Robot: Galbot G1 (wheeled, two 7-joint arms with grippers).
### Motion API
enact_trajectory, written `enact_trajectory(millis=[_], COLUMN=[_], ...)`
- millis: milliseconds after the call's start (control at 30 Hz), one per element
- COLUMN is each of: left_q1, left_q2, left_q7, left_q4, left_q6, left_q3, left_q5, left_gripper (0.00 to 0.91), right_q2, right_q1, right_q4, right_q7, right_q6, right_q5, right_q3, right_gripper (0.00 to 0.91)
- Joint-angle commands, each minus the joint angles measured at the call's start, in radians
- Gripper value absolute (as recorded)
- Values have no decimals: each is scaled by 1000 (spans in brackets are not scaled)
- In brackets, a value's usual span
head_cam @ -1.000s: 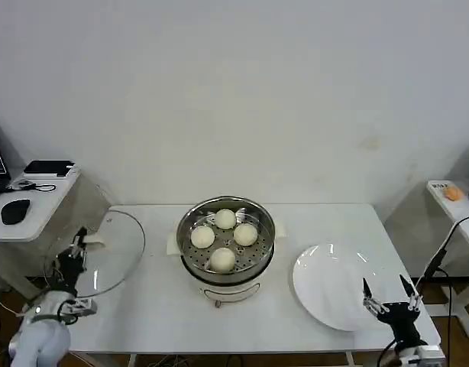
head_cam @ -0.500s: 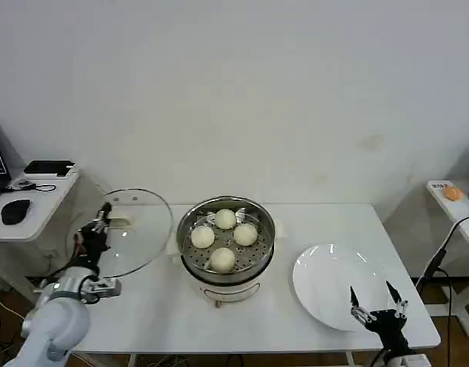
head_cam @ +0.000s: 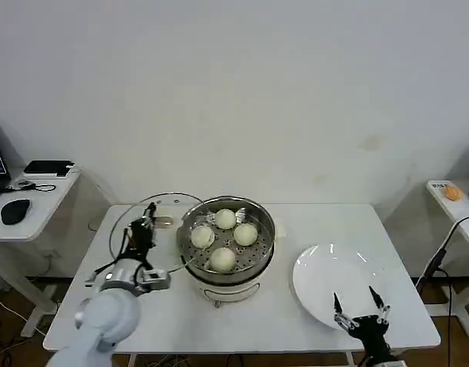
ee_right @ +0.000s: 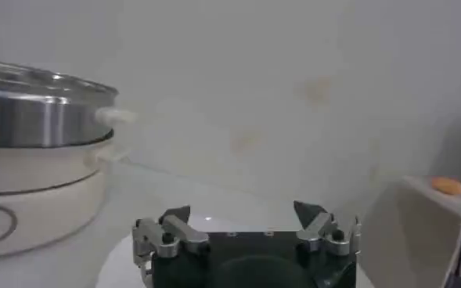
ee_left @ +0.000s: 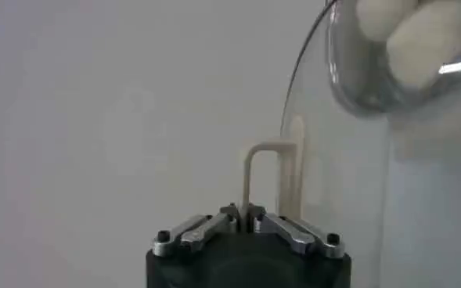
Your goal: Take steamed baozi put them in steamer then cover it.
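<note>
1. White wall behind, and a white table [head_cam: 166, 313] in front of it carrying the work.
2. At the table's middle stands the steamer [head_cam: 227, 243], a shiny steel pot on a white base, uncovered.
3. Four steamed baozi [head_cam: 223, 259] lie on its perforated tray: one at the far side, one left, one right, one near.
4. The left gripper [head_cam: 145, 227] is just left of the steamer, holding the glass lid [head_cam: 154, 222] roughly level, with the lid's right rim close against the pot's left rim.
5. In the left wrist view the left gripper's fingers [ee_left: 207, 228] are clenched on the pale lid handle [ee_left: 263, 176], and the baozi show blurred through the glass.
6. A white plate [head_cam: 326, 283] lies to the right of the steamer, apart from it.
7. The right gripper [head_cam: 360, 312] hovers at the plate's near edge, at the near right of the table, its jaws spread wide and grasping nothing.
8. A side desk [head_cam: 28, 206] at the far left holds a black mouse [head_cam: 15, 211].
</note>
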Motion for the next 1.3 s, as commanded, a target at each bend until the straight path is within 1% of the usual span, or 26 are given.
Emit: enact_trajectory(millis=[33,167,400,567,1100,1300], left_q1=[-121,-146,-170,-175,-180,-186], left_q2=[-177,-234,-287,-340,-374,-383], left_q7=[111,118,115,110,94,86], left_q4=[41,67,111,141,219,244], left_q6=[102,100,92,75,40,36], left_q3=[156,187,222,241,268,261], left_q5=[143,179,226,285,388,403], left_gripper=[0,0,0,0,0,0], right_q2=[29,32,39,41,45,44], right_q1=[-6,-5,0,5,18,16], right_q4=[-5,-13,-27,-42,-67,-69], right_q7=[5,13,15,15,16,15], right_q6=[4,3,6,6,8,9], right_q5=[-45,-46,-53,-61,-68,-68], right_q3=[-33,-32,-42,-51,-81,-76], right_gripper=[907,907,907,907,907,907])
